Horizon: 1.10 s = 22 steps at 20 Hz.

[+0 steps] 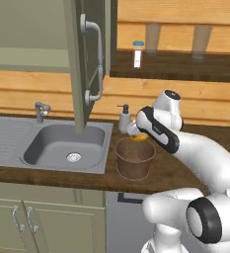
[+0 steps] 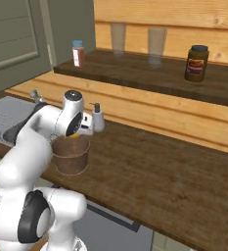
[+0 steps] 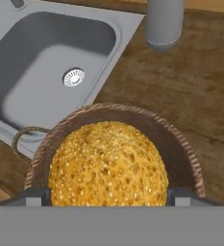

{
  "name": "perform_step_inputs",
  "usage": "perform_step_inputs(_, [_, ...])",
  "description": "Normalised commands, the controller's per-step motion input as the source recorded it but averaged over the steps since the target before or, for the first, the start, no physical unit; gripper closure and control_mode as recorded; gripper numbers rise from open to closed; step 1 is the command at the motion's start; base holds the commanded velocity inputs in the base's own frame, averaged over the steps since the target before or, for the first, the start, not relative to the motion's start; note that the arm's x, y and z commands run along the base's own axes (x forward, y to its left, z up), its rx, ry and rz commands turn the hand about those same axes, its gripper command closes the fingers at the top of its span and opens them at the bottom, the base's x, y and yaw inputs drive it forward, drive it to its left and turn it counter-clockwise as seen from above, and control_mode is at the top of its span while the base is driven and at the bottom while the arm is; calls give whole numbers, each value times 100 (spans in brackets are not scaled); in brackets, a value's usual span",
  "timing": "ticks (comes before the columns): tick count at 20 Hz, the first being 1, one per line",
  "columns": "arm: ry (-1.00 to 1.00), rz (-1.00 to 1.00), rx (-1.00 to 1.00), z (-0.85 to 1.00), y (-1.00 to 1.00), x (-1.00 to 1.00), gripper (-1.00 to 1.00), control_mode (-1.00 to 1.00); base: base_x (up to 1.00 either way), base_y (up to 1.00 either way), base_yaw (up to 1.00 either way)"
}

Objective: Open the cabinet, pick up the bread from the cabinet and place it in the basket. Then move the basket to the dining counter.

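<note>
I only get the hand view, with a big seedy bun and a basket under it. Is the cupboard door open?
Observer: Yes. In the left base view the cabinet door is swung open above the sink.
Operator: What's on the shelf behind?
Observer: In the right base view, a brown jar with a dark lid stands on the dark shelf.
Operator: Is the bun high up?
Observer: No. The bread sits at the rim of the basket, with the gripper right above.
</note>
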Motion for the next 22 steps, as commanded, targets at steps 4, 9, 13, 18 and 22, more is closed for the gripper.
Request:
perform_step_inputs(4, [16, 6, 0, -72, 8, 68, 100, -100, 0, 0, 0])
perform_step_inputs(9, [15, 5, 0, -72, 4, 62, 100, -100, 0, 0, 0])
perform_step_inputs(13, [15, 3, 0, -56, 5, 55, 100, -100, 0, 0, 0])
perform_step_inputs(18, [5, 2, 0, -31, 2, -9, 100, -100, 0, 0, 0])
perform_step_inputs(22, [0, 0, 0, -13, 3, -23, -100, -100, 0, 0, 0])
